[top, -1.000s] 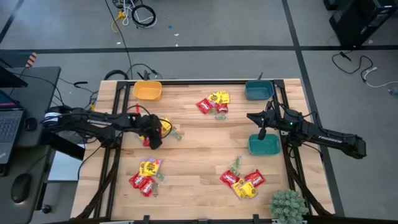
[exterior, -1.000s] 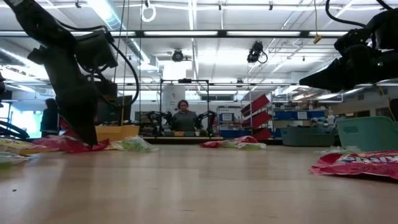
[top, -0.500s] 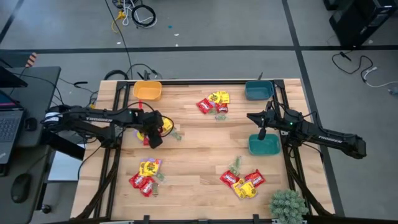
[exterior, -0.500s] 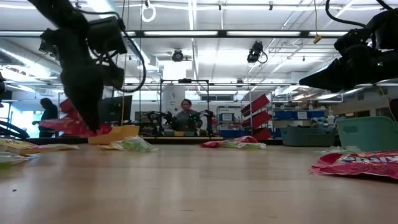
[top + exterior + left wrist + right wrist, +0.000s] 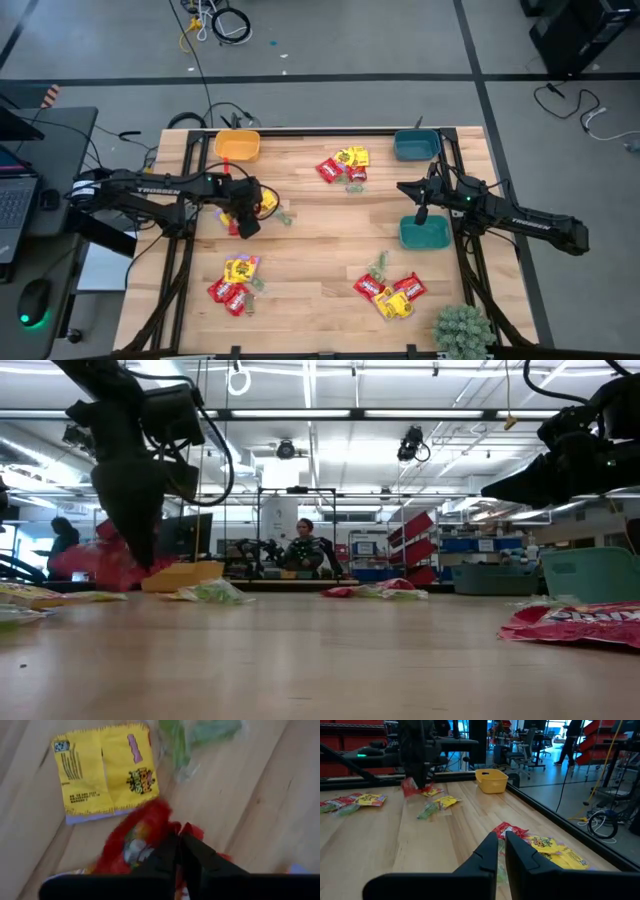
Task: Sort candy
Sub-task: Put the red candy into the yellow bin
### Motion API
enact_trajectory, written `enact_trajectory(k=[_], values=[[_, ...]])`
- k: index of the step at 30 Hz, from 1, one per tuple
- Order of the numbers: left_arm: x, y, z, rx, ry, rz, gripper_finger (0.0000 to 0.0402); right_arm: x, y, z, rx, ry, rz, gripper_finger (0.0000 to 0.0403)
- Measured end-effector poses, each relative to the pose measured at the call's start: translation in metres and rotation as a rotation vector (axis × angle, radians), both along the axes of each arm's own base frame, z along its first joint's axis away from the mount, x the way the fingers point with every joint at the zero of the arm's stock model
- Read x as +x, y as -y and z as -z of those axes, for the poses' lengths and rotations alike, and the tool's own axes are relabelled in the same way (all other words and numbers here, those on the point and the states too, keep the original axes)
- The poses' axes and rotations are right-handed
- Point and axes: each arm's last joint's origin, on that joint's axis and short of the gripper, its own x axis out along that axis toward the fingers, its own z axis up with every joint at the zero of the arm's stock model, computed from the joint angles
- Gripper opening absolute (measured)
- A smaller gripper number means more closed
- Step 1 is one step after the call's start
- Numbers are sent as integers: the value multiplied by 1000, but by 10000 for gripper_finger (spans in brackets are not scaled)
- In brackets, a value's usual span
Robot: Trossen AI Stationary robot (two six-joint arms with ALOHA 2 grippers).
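Red packet (image 5: 142, 832) clamped in left jaws (image 5: 245, 222), left of frame, off the surface; thin grip, could slip. Right jaws (image 5: 421, 214) together, idle over teal bowl (image 5: 425, 236).

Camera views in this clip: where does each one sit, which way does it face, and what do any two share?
High view: overhead, straight down on the table; both arms show.
Low view: table-top height, facing the room; left gripper holding a red candy packet.
Left wrist view: on the left arm, looking down past its shut fingers at the red packet and a yellow packet.
Right wrist view: across the table past the right gripper to the orange bowl.
Shared: low and right wrist both show the left arm holding the red packet.
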Motion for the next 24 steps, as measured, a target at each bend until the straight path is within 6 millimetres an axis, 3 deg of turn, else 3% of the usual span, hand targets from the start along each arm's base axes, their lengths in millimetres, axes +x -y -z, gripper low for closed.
enact_trajectory(k=[10,15,24], values=[[-4,3,2,-76,-34,64,143,0,0,0,0,0,0,23],[-11,5,7,-101,-128,50,154,0,0,0,0,0,0,23],[-5,1,24,-47,-241,33,154,0,0,0,0,1,0,23]])
